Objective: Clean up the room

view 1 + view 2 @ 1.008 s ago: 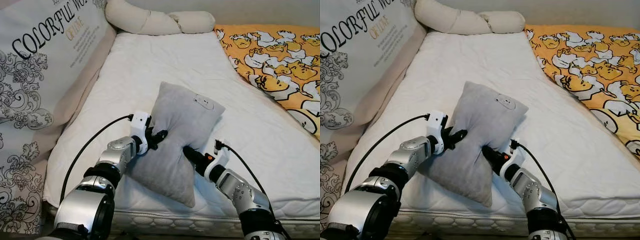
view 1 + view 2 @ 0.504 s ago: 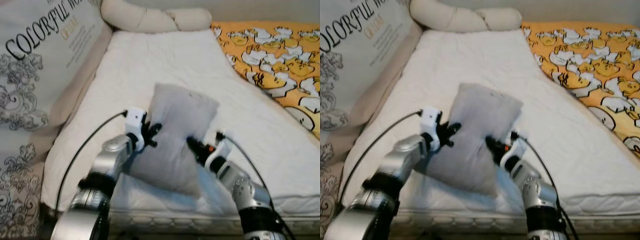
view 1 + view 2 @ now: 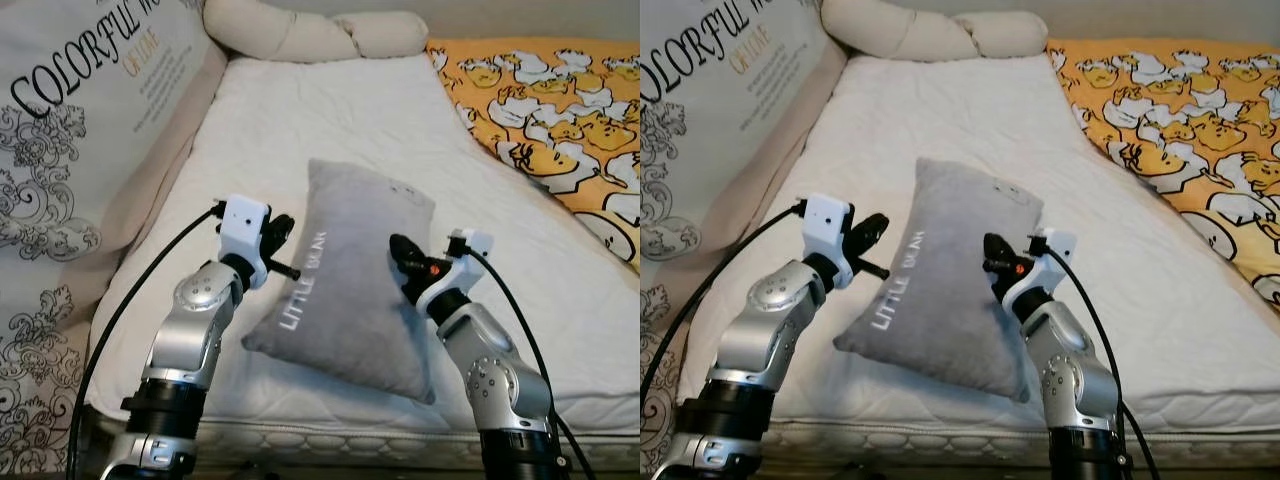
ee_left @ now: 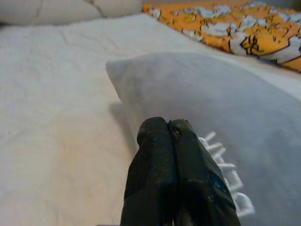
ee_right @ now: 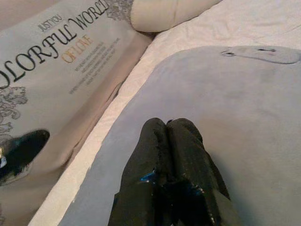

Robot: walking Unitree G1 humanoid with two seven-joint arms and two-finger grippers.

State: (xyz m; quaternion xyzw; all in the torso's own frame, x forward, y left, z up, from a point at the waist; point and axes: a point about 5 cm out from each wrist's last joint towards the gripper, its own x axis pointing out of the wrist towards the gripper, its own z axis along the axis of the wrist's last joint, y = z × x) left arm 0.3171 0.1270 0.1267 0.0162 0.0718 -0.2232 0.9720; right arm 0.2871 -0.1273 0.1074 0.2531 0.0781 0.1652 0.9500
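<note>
A grey pillow (image 3: 350,280) with white lettering lies flat on the white mattress (image 3: 330,110), lettering up. My left gripper (image 3: 284,227) is shut and hovers just off the pillow's left edge, holding nothing. My right gripper (image 3: 399,247) is shut too and sits over the pillow's right side. The left wrist view has its closed fingers (image 4: 162,141) in front of the pillow (image 4: 225,94). From the right wrist, closed fingers (image 5: 164,136) point across the pillow (image 5: 235,94).
An orange duck-print blanket (image 3: 560,110) covers the bed's right side. A cream knotted bolster (image 3: 300,30) lies at the far end. A large printed cushion (image 3: 80,130) leans along the left. The mattress front edge (image 3: 330,430) is right below my arms.
The pillow, squeezed between both grippers before, now lies flat with its lettering up. Both grippers have come off it and risen slightly. The camera also shifted.
</note>
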